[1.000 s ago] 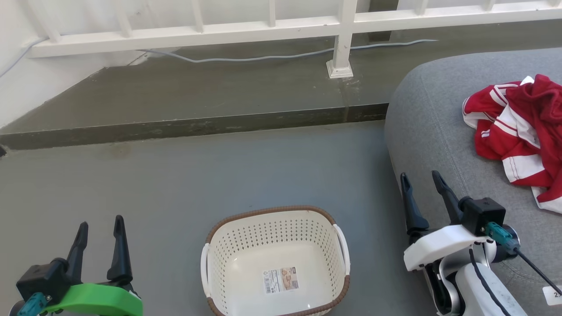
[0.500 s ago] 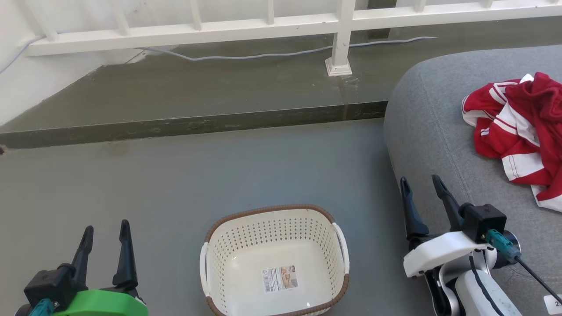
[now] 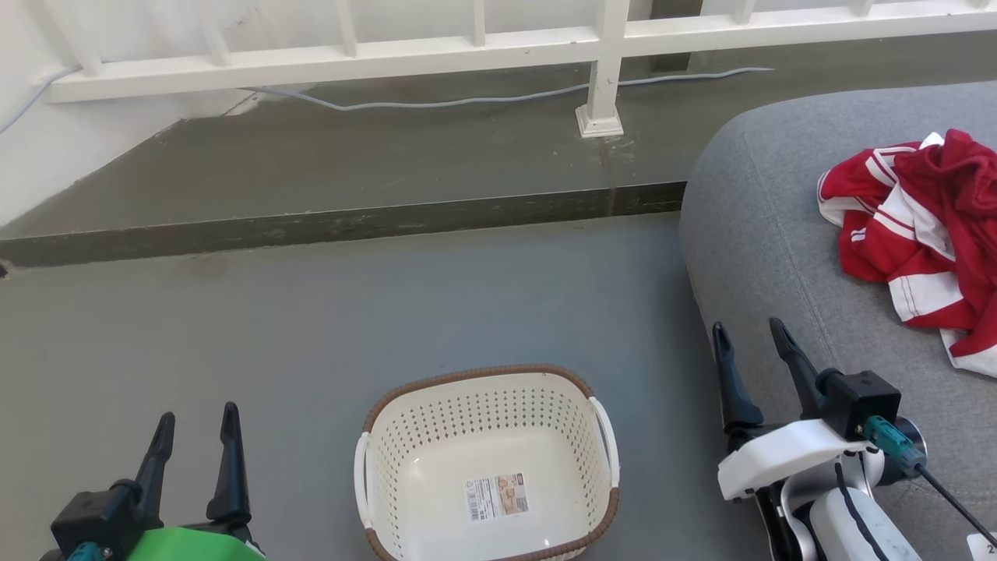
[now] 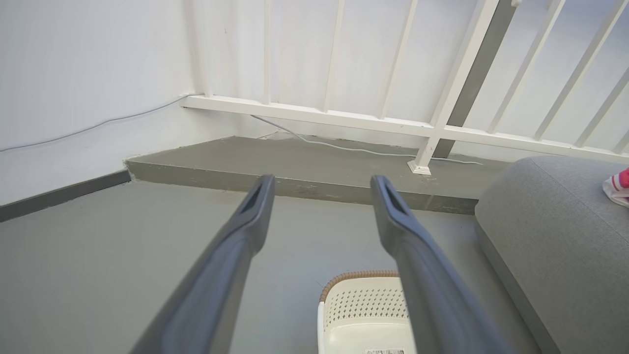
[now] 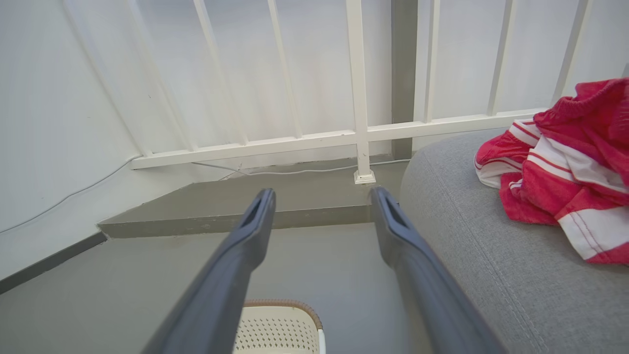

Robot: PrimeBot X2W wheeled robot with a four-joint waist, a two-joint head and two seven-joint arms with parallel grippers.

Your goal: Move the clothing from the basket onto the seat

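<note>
The clothing (image 3: 923, 238), red with white panels and stripes, lies crumpled on the grey seat (image 3: 767, 234) at the right; it also shows in the right wrist view (image 5: 565, 167). The cream basket (image 3: 487, 467) with a brown rim stands on the floor at bottom centre, holding nothing but its label sticker. My left gripper (image 3: 197, 428) hangs open at the lower left, left of the basket. My right gripper (image 3: 748, 335) is open over the seat's front edge, right of the basket. Both wrist views show spread fingers with nothing between them.
A raised concrete step (image 3: 343, 222) runs across behind the basket. Beyond it stands a white railing (image 3: 467, 54) with a post (image 3: 601, 93) and a grey cable (image 3: 483, 99) along its foot. A white wall (image 4: 73, 88) closes the left side.
Both grippers have sunk lower in the head view, the left one more and slightly rightward. Basket and clothing have not moved.
</note>
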